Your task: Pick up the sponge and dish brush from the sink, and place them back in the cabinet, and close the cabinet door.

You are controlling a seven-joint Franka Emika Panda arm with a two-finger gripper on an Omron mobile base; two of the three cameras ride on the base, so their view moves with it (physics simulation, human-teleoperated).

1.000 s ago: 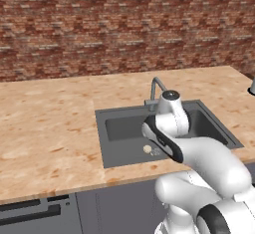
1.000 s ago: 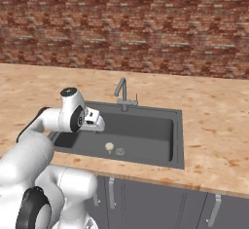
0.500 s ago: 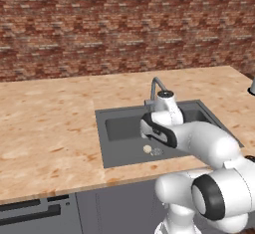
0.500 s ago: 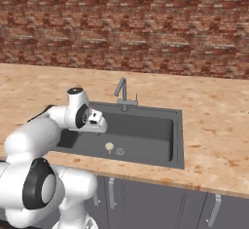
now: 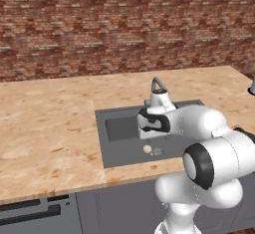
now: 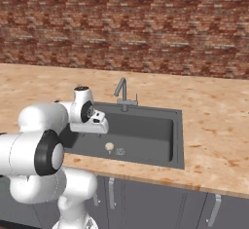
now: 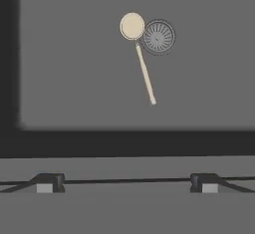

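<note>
Dish brush (image 7: 139, 54) flat mid-sink (image 7: 60, 78), walls well apart; pincer (image 7: 127, 183) wide.

Brick wall (image 5: 124, 24), wood-grain ctr (image 5: 45, 123)

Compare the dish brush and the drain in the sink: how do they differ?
The dish brush has a plain cream round head and a thin straight handle; the drain is a grey ribbed disc with none. The brush lies loose on the sink floor; the drain is set flush into it. Both rounds are similar in size and sit side by side.

Arm over sink (image 5: 119, 143)
</note>
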